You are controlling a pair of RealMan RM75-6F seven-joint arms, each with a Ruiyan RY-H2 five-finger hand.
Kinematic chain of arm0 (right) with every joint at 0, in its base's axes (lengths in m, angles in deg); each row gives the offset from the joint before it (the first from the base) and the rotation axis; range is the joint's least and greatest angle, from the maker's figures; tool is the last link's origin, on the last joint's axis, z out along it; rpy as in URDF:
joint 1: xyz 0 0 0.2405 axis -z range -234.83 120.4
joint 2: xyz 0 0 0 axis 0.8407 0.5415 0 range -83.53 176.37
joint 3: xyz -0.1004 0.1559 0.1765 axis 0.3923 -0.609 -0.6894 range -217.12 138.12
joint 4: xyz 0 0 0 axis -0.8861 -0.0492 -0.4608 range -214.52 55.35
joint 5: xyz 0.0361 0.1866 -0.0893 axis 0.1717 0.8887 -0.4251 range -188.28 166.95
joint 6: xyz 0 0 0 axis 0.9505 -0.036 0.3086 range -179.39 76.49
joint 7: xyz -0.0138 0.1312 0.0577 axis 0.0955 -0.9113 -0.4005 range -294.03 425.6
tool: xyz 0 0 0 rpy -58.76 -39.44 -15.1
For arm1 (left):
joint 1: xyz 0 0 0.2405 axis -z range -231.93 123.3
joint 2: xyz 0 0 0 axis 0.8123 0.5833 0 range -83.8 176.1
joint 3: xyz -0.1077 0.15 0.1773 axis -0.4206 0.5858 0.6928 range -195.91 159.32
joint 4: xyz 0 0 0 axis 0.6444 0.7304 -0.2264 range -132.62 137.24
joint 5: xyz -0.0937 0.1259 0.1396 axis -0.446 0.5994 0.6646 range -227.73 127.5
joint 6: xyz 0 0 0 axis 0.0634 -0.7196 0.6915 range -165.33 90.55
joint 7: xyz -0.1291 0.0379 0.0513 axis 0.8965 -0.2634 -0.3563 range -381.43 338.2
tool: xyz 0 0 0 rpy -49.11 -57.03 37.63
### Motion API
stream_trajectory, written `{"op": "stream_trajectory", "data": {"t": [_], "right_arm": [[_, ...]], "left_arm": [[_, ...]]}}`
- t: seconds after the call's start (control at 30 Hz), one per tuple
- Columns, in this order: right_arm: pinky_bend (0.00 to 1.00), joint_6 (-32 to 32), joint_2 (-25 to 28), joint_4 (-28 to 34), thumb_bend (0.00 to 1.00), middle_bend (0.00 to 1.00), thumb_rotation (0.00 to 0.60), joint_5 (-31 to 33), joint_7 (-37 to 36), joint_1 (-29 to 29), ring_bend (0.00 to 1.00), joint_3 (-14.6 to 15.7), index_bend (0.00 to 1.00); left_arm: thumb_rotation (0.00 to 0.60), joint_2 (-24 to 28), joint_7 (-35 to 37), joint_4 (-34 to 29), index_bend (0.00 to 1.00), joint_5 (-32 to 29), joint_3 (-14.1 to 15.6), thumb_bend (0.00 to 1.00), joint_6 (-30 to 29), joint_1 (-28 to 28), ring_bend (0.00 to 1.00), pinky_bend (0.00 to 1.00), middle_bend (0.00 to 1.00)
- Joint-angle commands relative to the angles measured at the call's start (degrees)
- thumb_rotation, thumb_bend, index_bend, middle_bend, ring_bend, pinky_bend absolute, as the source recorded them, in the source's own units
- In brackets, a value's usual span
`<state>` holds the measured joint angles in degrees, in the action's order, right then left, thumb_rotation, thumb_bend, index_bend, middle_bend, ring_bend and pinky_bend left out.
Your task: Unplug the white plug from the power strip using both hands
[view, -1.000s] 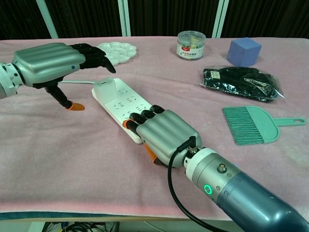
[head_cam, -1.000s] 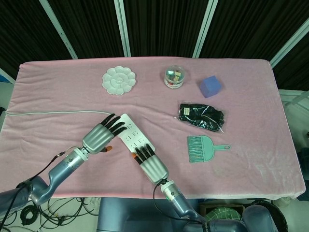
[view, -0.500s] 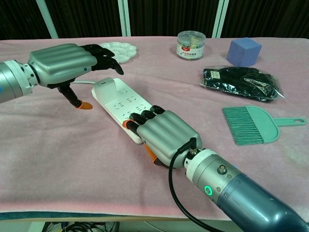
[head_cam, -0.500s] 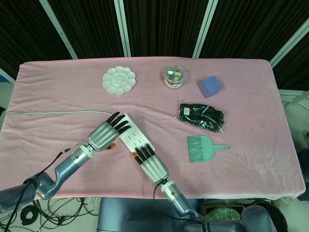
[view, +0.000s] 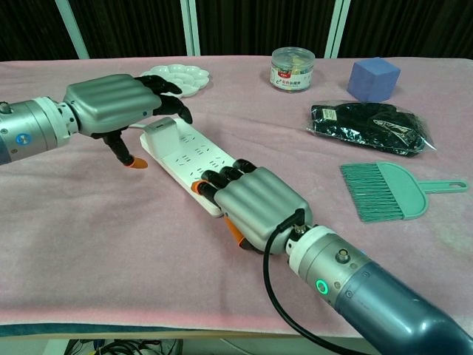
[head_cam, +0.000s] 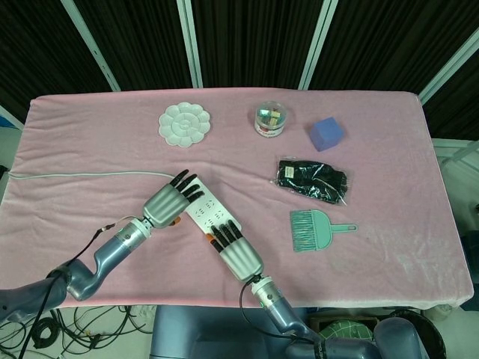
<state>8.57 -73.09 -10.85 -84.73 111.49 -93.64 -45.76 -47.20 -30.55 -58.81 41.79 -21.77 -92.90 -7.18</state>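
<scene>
A white power strip (head_cam: 212, 215) lies slantwise on the pink cloth, and its white cord (head_cam: 82, 174) runs off to the left. My left hand (head_cam: 169, 201) hovers at the strip's far end with its fingers stretched out over it and its orange-tipped thumb (view: 134, 160) pointing down beside it. My right hand (head_cam: 236, 253) grips the near end of the strip (view: 183, 152), fingers bent over it. A raised white part (view: 160, 128) shows at the far end under the left hand (view: 117, 105). I cannot tell if that is the plug.
At the back stand a white paint palette (head_cam: 184, 124), a clear jar (head_cam: 270, 120) and a blue cube (head_cam: 326, 133). To the right of the strip lie a black packet (head_cam: 313, 180) and a teal hand brush (head_cam: 310, 228).
My left hand has moved right, from beside the strip to over its far end. The right hand has kept its place on the near end.
</scene>
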Motion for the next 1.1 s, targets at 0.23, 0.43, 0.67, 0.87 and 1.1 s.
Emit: {"op": "stream_trajectory", "data": {"t": [0.23, 0.43, 0.67, 0.87, 1.1], "right_arm": [[0.08, 0.18, -0.07, -0.71, 0.79, 0.12, 0.600, 0.27, 0.32, 0.05, 0.11, -0.09, 0.16], [0.08, 0.37, 0.07, -0.84, 0.79, 0.12, 0.600, 0.31, 0.47, 0.13, 0.11, -0.05, 0.16], [0.08, 0.44, 0.57, -0.18, 0.79, 0.12, 0.600, 0.61, 0.93, 0.22, 0.11, -0.11, 0.17], [0.08, 0.34, 1.22, 0.64, 0.79, 0.12, 0.600, 0.88, 1.32, 0.30, 0.11, 0.01, 0.17], [0.08, 0.32, 1.67, 1.73, 0.79, 0.12, 0.600, 1.07, 1.69, 0.41, 0.11, 0.34, 0.17]], "left_arm": [[0.600, -2.44, 4.08, 3.99, 0.28, -0.57, 0.11, 0.17, 1.97, 2.10, 0.00, 0.05, 0.27], [0.600, -3.41, 7.45, 5.97, 0.30, -0.08, 0.19, 0.17, -0.31, 2.02, 0.00, 0.06, 0.29], [0.600, -3.49, 8.06, 7.52, 0.31, -0.28, 0.42, 0.18, -0.97, 2.02, 0.00, 0.06, 0.30], [0.600, -3.42, 7.49, 7.78, 0.32, -0.26, 1.01, 0.18, -0.67, 2.19, 0.00, 0.06, 0.30], [0.600, -4.08, 8.07, 8.67, 0.32, -0.22, 1.32, 0.18, -1.35, 2.15, 0.00, 0.06, 0.29]]}}
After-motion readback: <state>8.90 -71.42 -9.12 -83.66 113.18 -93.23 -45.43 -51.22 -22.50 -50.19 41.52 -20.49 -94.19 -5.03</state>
